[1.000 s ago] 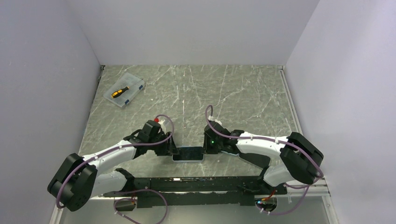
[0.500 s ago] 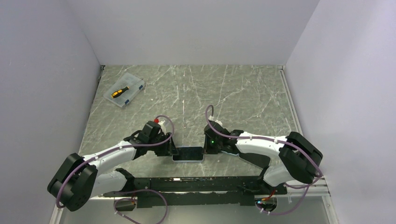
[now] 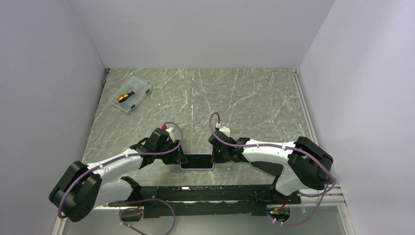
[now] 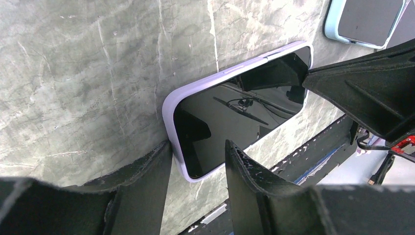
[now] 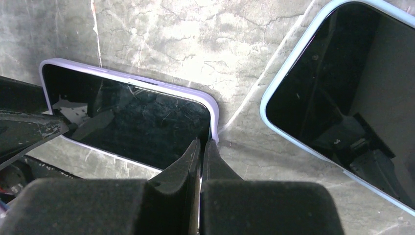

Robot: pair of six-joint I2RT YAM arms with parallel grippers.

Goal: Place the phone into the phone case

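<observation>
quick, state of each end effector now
Left end effector: open, astride one end of the lavender-cased phone, not gripping.
Right end effector: closed, holding nothing, tips at that phone's edge.

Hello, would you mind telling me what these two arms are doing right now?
Both arms are working on the phone, which lies screen-up on the marble table inside its lavender case. The left gripper, jaws open, straddles a corner at the phone's left end, seemingly steadying it. The right gripper, shut, sets its fingertips on the right end, probably pressing that edge into the case. A second phone in a light blue case lies close by.
</observation>
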